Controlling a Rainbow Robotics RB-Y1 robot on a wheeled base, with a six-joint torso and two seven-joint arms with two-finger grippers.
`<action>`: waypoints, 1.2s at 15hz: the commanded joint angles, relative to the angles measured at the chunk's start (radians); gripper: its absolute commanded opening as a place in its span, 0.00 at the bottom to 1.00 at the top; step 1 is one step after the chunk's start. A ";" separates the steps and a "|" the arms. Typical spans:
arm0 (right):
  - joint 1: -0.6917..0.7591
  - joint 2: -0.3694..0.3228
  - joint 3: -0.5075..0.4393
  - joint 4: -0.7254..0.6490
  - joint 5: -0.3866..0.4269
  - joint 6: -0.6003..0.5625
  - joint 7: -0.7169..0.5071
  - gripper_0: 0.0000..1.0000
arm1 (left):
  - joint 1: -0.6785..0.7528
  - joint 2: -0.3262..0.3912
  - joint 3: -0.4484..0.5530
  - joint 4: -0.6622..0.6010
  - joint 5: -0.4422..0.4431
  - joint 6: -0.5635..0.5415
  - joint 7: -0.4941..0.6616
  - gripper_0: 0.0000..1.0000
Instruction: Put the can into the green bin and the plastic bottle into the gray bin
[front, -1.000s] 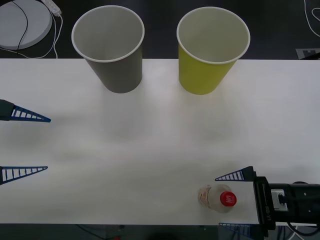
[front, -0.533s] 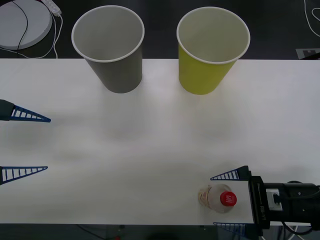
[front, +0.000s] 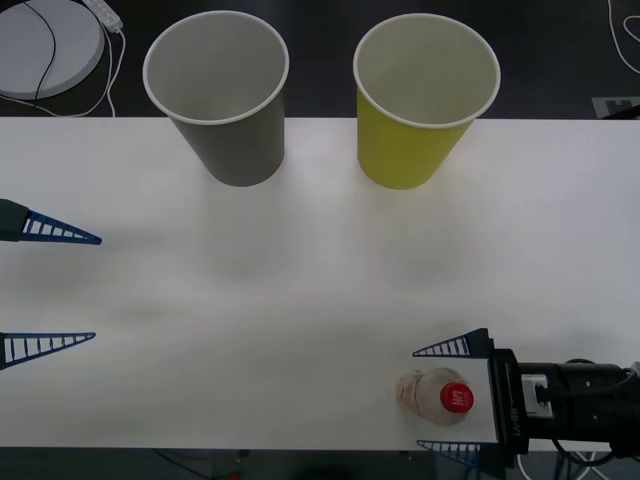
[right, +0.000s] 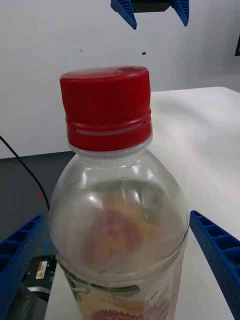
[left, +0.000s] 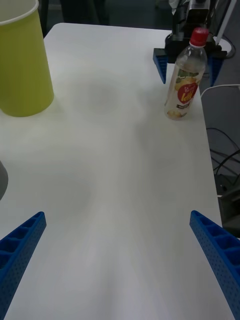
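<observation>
The plastic bottle (front: 432, 394), clear with a red cap and a beige label, stands upright near the table's front edge on the right. My right gripper (front: 417, 398) is open, one blue finger on each side of the bottle and neither touching it. In the right wrist view the bottle (right: 117, 210) stands between the fingers (right: 215, 250). The gray bin (front: 220, 100) stands at the back left and the green bin (front: 420, 110) at the back right, both upright. My left gripper (front: 97, 288) waits open at the left edge. The can is out of view.
A white round disc (front: 45, 40) with a cable lies beyond the table's back left corner. The bottle (left: 185, 82) stands close to the table's edge, with cables (left: 225, 150) hanging past it. Bare white tabletop (front: 300, 280) spans the middle.
My right gripper has slid left along the table, so its open fingers now reach further along both sides of the bottle. The bottle, both bins and the left arm have not moved.
</observation>
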 joint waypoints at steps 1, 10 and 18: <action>-0.011 0.000 0.024 0.000 -0.014 0.017 0.004 1.00 | 0.000 0.000 0.000 0.000 0.000 0.000 0.000 1.00; -0.018 0.000 0.045 0.000 -0.029 0.031 0.012 0.00 | 0.000 0.000 0.000 0.000 0.000 0.000 0.000 1.00; -0.016 -0.003 0.044 0.000 -0.037 0.031 0.007 0.00 | 0.000 0.000 0.000 0.000 0.000 0.000 0.000 1.00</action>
